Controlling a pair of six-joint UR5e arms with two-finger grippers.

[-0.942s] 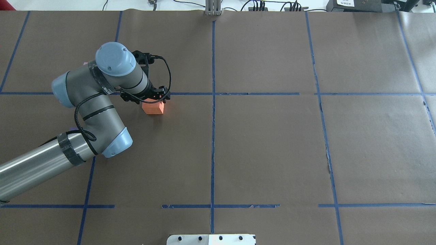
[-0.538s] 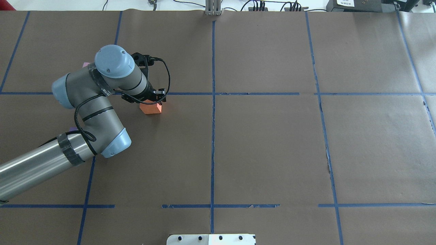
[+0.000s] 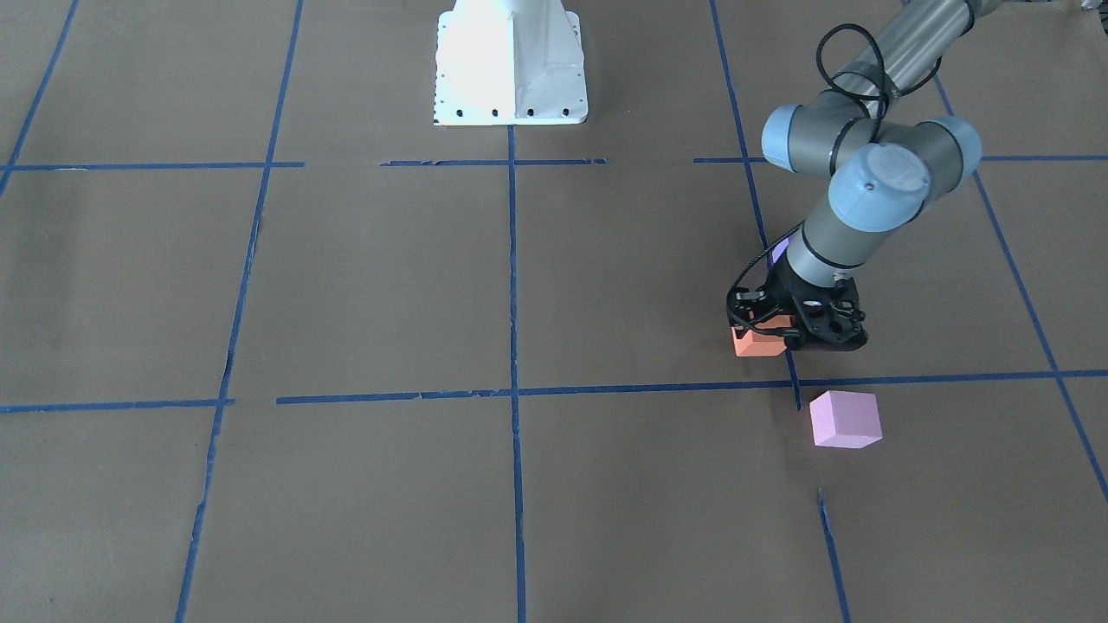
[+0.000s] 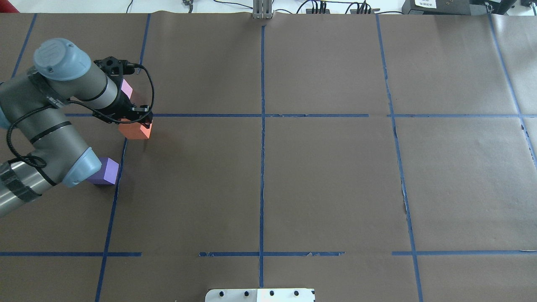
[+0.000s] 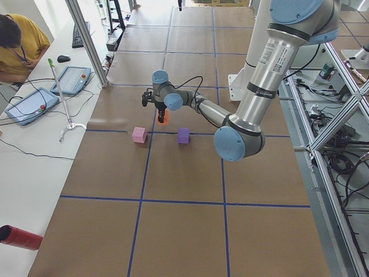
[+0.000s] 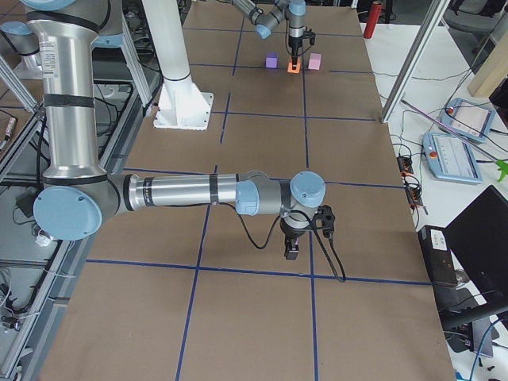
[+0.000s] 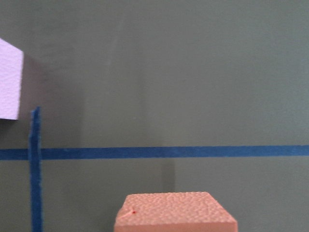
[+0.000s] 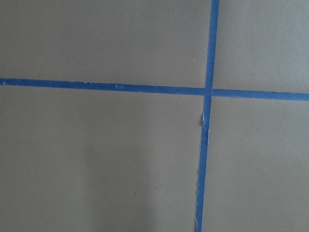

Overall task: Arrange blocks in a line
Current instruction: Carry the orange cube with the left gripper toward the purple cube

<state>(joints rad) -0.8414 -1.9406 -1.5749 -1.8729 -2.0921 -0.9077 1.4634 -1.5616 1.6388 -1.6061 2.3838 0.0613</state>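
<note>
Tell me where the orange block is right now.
In the overhead view the orange block is at the left, in the jaws of the left gripper, between the pink block beyond it and the purple block nearer the robot.

Robotics lab: tape-gridded table (image 4: 327, 176), teach pendants (image 5: 24, 105)

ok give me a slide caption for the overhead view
Left claw grips the orange block, pink block just beyond it, purple block nearer the robot.
</note>
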